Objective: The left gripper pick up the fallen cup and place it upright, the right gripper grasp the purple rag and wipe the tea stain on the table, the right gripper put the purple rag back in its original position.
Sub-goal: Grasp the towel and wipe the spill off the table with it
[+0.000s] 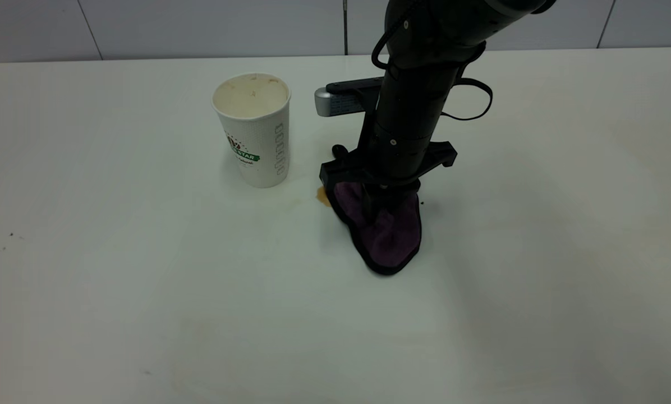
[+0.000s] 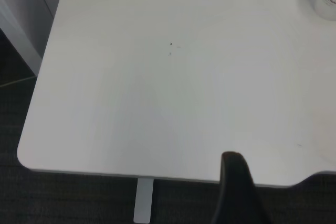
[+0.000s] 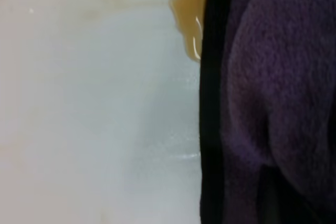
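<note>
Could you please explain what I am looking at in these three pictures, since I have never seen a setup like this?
This is a two-armed robot working at a white table.

The wide picture is taken from outside, looking from the robot's own side of the table. It shows the right arm reaching down, with the right gripper pressing a purple rag onto the table. Just beside the rag's edge is a small amber tea stain. A paper cup stands upright nearby, apart from the rag.

The other two pictures come from cameras on the arms' wrists. The right wrist view looks closely at the rag and the stain. The left wrist view looks at a bare table corner; only a dark part of the left gripper shows, idle, away from the work.
</note>
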Tool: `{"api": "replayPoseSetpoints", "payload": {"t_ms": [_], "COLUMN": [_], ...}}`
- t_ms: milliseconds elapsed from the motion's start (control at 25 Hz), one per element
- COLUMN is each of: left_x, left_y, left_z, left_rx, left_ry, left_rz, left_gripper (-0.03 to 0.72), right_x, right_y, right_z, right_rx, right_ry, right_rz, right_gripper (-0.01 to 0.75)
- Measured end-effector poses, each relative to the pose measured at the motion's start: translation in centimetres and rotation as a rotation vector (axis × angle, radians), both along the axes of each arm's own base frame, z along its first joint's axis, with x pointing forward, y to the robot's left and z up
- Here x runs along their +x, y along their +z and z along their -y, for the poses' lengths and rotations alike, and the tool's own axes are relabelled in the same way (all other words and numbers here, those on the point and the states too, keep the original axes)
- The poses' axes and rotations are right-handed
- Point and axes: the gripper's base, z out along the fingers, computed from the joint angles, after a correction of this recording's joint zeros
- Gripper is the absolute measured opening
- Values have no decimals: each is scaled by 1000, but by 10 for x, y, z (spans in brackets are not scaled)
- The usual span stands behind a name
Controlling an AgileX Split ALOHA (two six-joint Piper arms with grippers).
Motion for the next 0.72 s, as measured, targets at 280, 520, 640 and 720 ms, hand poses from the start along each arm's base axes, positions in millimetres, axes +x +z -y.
{"api": "replayPoseSetpoints", "payload": {"t_ms": [280, 520, 640, 720], "left_x": [0, 0, 0, 0], "left_y": [0, 0, 0, 0], "left_z": [0, 0, 0, 0], "left_rx": [0, 0, 0, 0], "left_ry": [0, 0, 0, 0], "left_rz": [0, 0, 0, 0], "left_gripper": [487, 487, 487, 487], "right_x": [-5, -5, 1, 5], "right_y": [1, -12, -12, -13], "right_z": [-14, -30, -34, -36], "right_rx": [32, 73, 91, 102], "right_ry": [-1, -17, -25, -29], "right_rz": [18, 25, 47, 64], "right_gripper": [79, 79, 79, 79]}}
